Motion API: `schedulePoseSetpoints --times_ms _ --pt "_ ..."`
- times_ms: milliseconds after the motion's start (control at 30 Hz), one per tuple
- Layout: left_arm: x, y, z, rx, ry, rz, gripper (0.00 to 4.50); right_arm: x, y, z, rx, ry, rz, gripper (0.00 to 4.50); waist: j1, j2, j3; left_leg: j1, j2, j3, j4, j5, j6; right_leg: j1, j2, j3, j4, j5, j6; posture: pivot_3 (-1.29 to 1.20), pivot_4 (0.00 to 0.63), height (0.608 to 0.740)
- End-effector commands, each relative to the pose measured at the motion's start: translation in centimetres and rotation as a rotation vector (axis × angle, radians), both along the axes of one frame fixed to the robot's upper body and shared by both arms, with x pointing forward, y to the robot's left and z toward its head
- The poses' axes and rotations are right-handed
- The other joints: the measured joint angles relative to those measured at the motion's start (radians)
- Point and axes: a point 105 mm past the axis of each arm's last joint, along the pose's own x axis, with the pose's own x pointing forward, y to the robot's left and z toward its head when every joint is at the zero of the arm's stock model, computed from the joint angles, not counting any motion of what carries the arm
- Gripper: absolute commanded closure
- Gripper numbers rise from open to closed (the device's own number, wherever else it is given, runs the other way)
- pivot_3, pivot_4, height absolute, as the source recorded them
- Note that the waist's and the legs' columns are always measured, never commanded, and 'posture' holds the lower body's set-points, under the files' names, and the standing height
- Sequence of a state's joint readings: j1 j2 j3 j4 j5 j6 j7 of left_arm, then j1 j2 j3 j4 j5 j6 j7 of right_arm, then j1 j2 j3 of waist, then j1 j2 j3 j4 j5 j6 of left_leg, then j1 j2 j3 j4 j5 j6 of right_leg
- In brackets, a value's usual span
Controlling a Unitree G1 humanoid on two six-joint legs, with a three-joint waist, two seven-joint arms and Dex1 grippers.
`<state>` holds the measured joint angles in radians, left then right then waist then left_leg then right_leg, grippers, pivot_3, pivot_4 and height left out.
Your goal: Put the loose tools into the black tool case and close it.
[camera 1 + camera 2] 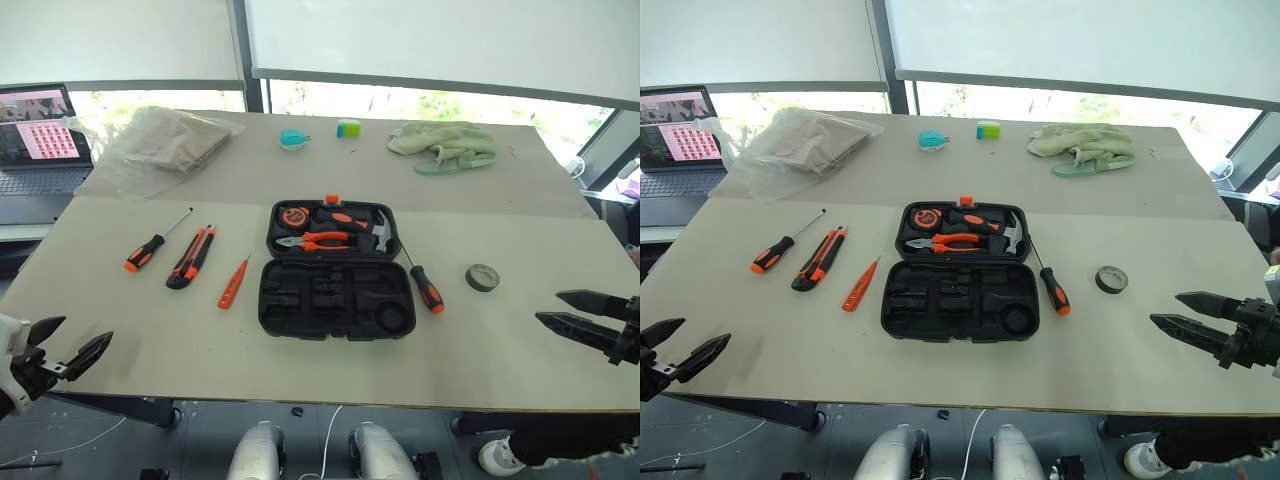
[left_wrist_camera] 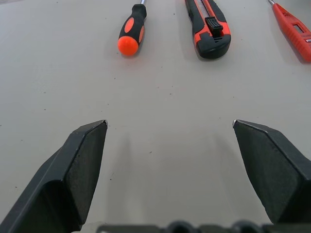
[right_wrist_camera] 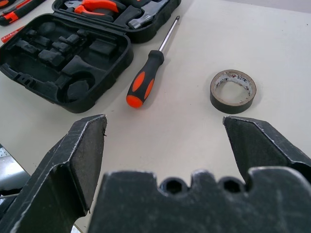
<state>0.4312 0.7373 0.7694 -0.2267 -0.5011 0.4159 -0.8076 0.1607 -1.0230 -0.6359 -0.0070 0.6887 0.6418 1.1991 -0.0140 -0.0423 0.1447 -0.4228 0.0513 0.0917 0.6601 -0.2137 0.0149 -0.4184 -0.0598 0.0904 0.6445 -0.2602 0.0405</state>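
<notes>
The black tool case [image 1: 335, 300] lies open in the middle of the table, its far half holding pliers and a hammer, its near half showing bare recesses. To its left lie a black-and-orange screwdriver [image 1: 152, 245], a utility knife [image 1: 191, 257] and a slim orange screwdriver [image 1: 233, 283]. Another black-and-orange screwdriver [image 1: 423, 280] lies right of the case. My left gripper [image 1: 66, 345] hangs open over the table's near left edge, short of the tools. My right gripper [image 1: 566, 309] is open at the near right, apart from everything.
A roll of dark tape [image 1: 482, 277] sits right of the case. At the back are a laptop [image 1: 38, 140], a plastic bag [image 1: 165, 143], a teal item [image 1: 293, 138], a small green block [image 1: 348, 128] and a green cloth [image 1: 443, 143].
</notes>
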Motion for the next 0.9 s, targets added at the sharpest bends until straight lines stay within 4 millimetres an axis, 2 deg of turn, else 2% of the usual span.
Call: schedulePoseSetpoints --times_ms 33,133,300,467,567,733,900 --pt "0.0 -0.1 0.9 0.032 -0.017 0.006 0.06 0.2 -0.1 0.8 -0.044 -0.045 0.009 0.05 0.0 0.0 0.0 0.0 0.0 0.0 0.0 0.0 0.0 0.0 0.0 0.0 0.0 0.0 0.0 0.0 0.15 0.74" --pt "0.9 -0.8 0.8 0.008 0.013 0.012 0.06 0.4 0.2 1.4 -0.102 -0.081 0.01 0.05 0.001 0.0 0.0 0.0 0.0 0.0 0.0 0.0 0.0 0.0 0.0 0.0 0.0 0.0 0.0 0.0 0.15 0.74" --pt "3.8 -2.0 2.8 -0.019 0.017 0.0 0.06 0.7 3.4 4.1 -0.086 -0.152 0.101 0.05 0.002 0.0 0.0 0.0 0.0 -0.001 0.0 0.0 0.0 0.0 0.0 -0.001 0.002 0.002 0.003 0.0 0.15 0.74" --pt "8.6 -2.1 5.0 0.047 0.122 -0.011 0.06 -0.1 10.6 7.8 -0.065 -0.249 0.382 0.05 0.001 0.001 0.001 0.0 0.0 -0.001 0.0 0.0 0.0 -0.001 0.001 0.0 0.003 0.002 0.003 0.0 0.15 0.74" --pt "11.1 -1.4 5.9 0.088 0.129 0.012 0.06 -0.7 13.2 9.0 -0.057 -0.296 0.502 0.05 0.0 0.0 0.001 0.0 -0.001 -0.001 0.0 0.0 0.0 -0.001 0.002 -0.001 0.003 0.002 0.003 0.0 0.15 0.74" --pt "14.0 -0.3 5.2 0.179 0.177 0.032 0.06 -0.2 15.7 10.4 -0.047 -0.369 0.577 0.05 -0.003 -0.003 0.003 -0.004 -0.001 0.001 0.0 0.0 -0.001 -0.003 0.002 -0.001 0.003 0.002 0.003 0.0 0.15 0.74" --pt "16.4 0.2 3.9 0.175 0.221 0.011 0.06 -0.1 17.9 11.0 -0.042 -0.41 0.667 0.05 0.003 -0.004 0.003 -0.008 -0.001 0.002 0.001 0.0 -0.001 -0.005 0.002 -0.005 0.003 0.002 0.003 0.0 0.15 0.74"
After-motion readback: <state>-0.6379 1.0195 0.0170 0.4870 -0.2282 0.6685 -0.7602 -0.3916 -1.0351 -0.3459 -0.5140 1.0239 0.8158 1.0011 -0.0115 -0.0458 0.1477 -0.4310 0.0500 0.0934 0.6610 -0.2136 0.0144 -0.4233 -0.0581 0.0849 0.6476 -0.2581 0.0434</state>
